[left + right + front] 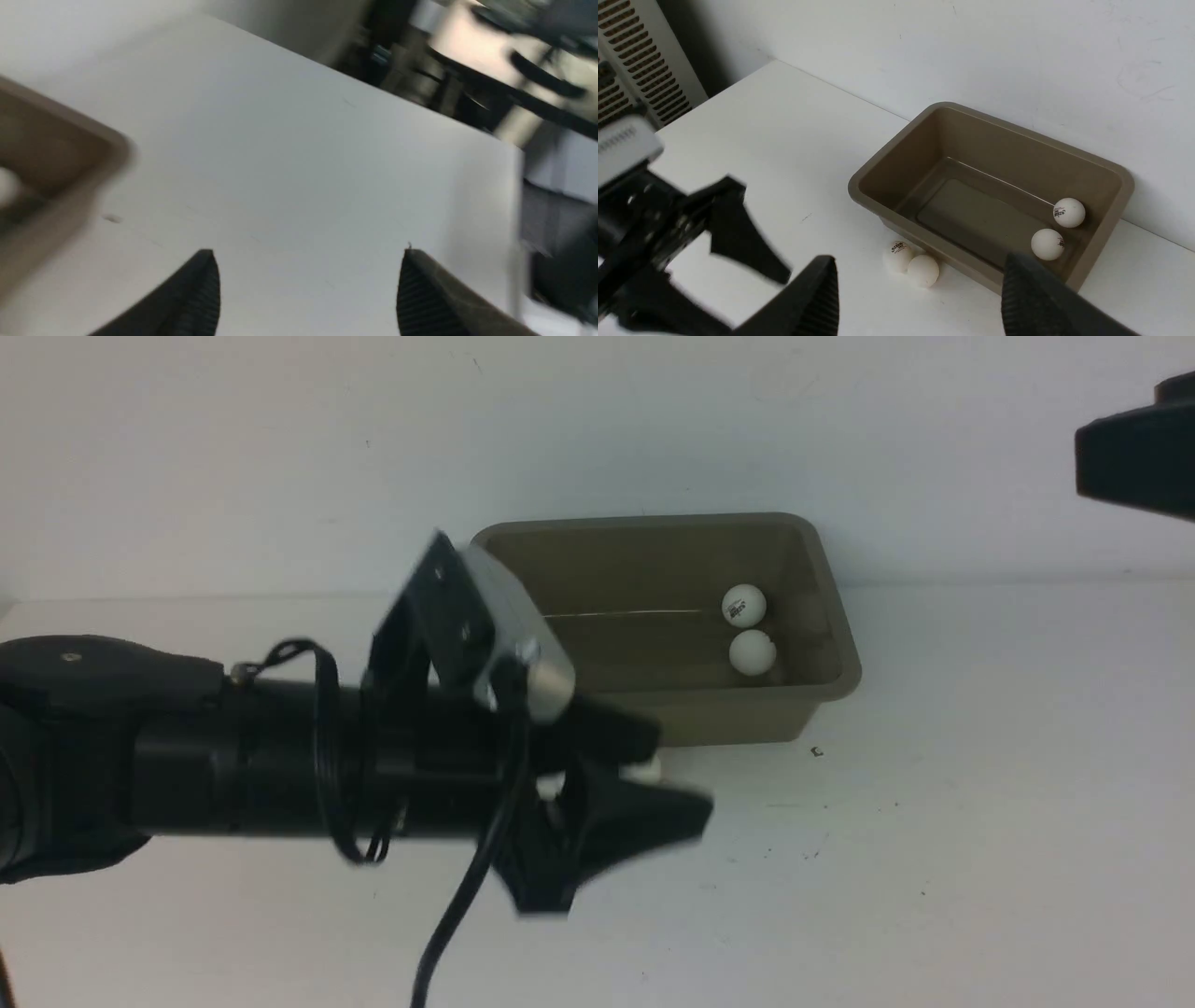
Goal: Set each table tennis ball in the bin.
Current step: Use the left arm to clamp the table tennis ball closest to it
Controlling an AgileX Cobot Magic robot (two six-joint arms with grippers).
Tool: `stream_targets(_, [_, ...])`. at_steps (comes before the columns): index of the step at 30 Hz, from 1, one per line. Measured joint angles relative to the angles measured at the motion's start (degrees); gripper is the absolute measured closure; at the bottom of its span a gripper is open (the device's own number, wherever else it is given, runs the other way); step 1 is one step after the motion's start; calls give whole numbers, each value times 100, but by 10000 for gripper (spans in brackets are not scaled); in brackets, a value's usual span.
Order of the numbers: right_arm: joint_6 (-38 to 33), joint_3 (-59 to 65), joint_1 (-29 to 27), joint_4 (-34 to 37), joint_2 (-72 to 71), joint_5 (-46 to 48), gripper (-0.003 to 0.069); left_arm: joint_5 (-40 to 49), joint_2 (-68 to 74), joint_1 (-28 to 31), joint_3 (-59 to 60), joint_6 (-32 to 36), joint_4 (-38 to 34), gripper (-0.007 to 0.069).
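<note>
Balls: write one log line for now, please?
taupe plastic bin: two white balls inside | two white balls outside beside it | left gripper, right gripper: open, empty

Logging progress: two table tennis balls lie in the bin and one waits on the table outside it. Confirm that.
Wrong count outside. Two table tennis balls lie in the bin, but two more balls, not one, wait on the table outside it. The right wrist view shows them.

The bin (653, 520) stands on the table (980, 803) against the far wall (597, 429), two table tennis balls (744, 605) (752, 651) in its right end, one behind the other, two more balls (899, 255) (923, 270) side by side just before its near side, by my left gripper (683, 775).
</note>
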Motion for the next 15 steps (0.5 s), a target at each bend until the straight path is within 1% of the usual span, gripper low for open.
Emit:
stream_targets(1, [0,0,0,-15,0,-34,230,82,0,0,0,-163,248,164])
stream_targets(2, [0,0,0,-19,0,-95,230,161,-3,0,0,-686,865,164])
stream_targets(3, [0,0,0,-25,0,-108,230,152,-3,0,0,-753,936,164])
stream_targets(4, [0,0,0,-25,0,-133,230,73,-3,0,0,-1100,1286,164])
stream_targets(6, [0,0,0,-29,0,-152,230,-262,-3,-6,0,-1772,1924,164])
stream_targets(8, [0,0,0,-35,0,-152,230,-980,-3,-6,0,-2356,2411,164])
stream_targets(9, [0,0,0,-35,0,-152,230,-1386,-3,-6,0,-2540,2508,164])
stream_targets(11, [0,0,0,-35,0,-152,230,-1950,-3,-6,0,-2664,2525,164])
stream_targets(15, [0,0,0,-35,0,-163,230,-2253,-3,-6,0,-2609,2534,164])
